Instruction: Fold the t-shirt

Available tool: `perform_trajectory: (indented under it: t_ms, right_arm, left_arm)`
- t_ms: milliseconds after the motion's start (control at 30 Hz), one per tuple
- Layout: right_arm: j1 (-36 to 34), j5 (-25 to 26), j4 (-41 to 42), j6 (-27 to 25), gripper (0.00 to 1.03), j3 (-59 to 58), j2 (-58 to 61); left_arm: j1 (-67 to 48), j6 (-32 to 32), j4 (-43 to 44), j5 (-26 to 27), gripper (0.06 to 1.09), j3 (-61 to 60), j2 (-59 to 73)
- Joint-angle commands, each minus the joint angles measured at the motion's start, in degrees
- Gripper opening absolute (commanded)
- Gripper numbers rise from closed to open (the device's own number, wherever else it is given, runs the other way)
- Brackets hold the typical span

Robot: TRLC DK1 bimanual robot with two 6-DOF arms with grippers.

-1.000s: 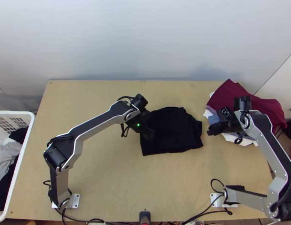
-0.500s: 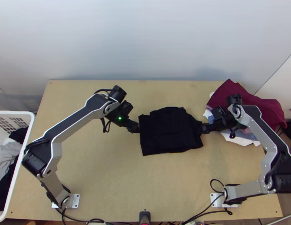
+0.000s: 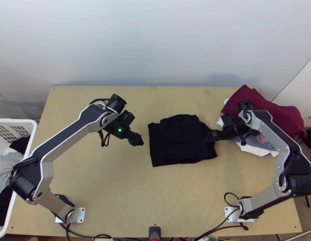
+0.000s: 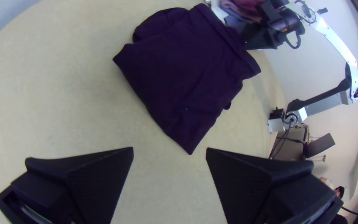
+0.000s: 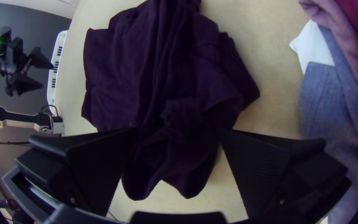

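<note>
Straddling the black cloth t-shirt (image 3: 177,140), likely for gripping, the right end effector (image 5: 179,132) is gaping; the left end effector (image 4: 170,149) is too.

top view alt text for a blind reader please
Black t-shirt folded into a rough square on a wooden table, right gripper at its right edge, left gripper off its left edge. A laundry pile sits right, a white basket left.

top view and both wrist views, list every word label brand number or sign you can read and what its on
None can be read.
Black t-shirt: one pale speck, too small to make out.
Maroon cloth: no legible print.
White basket: no legible print.
</note>
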Motion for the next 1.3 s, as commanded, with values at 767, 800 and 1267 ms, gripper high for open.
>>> perform_trajectory:
  t_ms: [767,800,1267]
  right_arm:
    - [14.1,1.0,16.0,11.0,0.88,-4.3,8.0]
    - [14.7,1.2,16.5,11.9,0.85,-4.0,8.0]
    - [19.3,1.3,20.2,14.1,0.03,-5.2,6.6]
  left_arm:
    - [0.9,-0.4,1.8,-0.5,0.92,-7.2,-4.2]
    - [1.0,-0.4,1.9,-0.5,0.92,-7.8,-4.5]
    - [4.3,0.3,2.4,-0.5,0.92,-13.0,-8.0]
